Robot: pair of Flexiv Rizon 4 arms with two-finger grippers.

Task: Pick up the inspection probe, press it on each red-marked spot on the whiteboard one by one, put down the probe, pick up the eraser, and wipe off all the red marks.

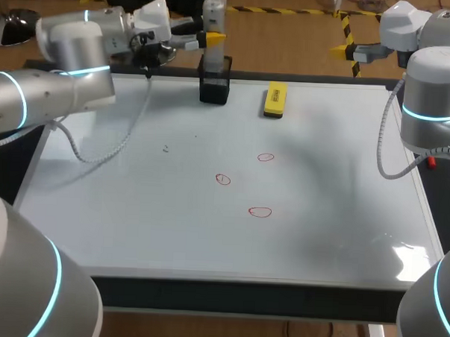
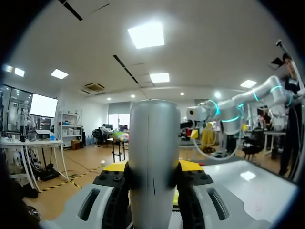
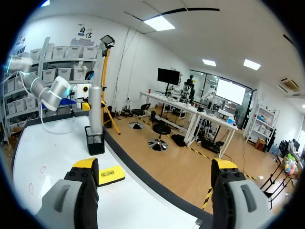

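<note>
The inspection probe (image 1: 213, 19), a grey cylinder, stands upright in a black holder (image 1: 214, 82) at the whiteboard's far edge. My left gripper (image 1: 208, 39) is shut on it from both sides; in the left wrist view the probe (image 2: 153, 157) fills the gap between the yellow-tipped fingers (image 2: 116, 167). The yellow eraser (image 1: 275, 99) lies just right of the holder. Three red circles (image 1: 266, 157), (image 1: 223, 179), (image 1: 260, 212) are drawn mid-board. My right gripper (image 1: 342, 41) hangs open beyond the far right corner, holding nothing (image 3: 155, 167). The right wrist view shows the probe (image 3: 96, 109), the holder (image 3: 95, 140) and the eraser (image 3: 110, 175).
The whiteboard (image 1: 133, 209) covers most of the table, with a dark border at its far edge. A grey cable (image 1: 110, 152) from my left arm droops over the board's left part. A small dark speck (image 1: 166, 148) sits left of the red circles.
</note>
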